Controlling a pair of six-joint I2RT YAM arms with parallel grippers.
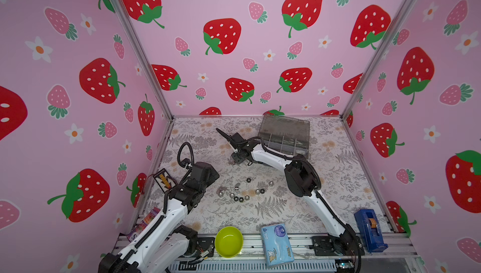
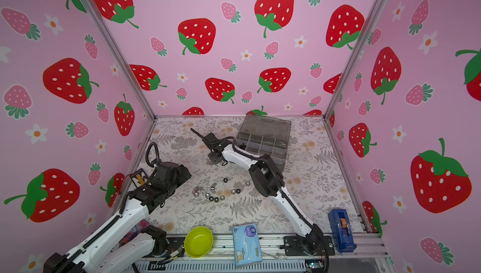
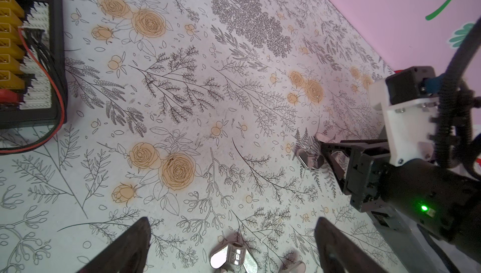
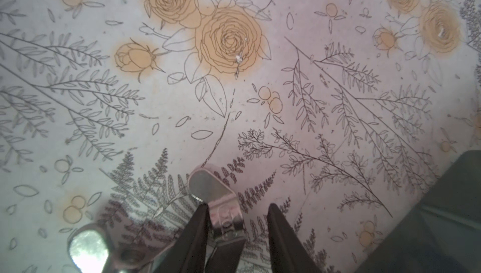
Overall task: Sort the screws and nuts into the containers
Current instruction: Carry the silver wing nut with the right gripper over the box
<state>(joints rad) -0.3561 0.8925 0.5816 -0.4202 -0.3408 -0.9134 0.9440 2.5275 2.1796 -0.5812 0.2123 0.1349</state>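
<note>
Several loose silver and black nuts lie scattered mid-table in both top views. Further back, my right gripper is low over a silver wing nut. The jaws straddle it: one finger touches it, while a gap shows at the other. A second wing nut lies just beside. My left gripper stands wide open and holds nothing, with a wing nut on the table between its fingers. The grey organizer box with the containers stands open at the back right.
A lime-green bowl, a blue tissue pack and a blue tape dispenser sit along the front edge. A black charging plate with wires lies at the left wall. A snack packet lies near the left arm's base.
</note>
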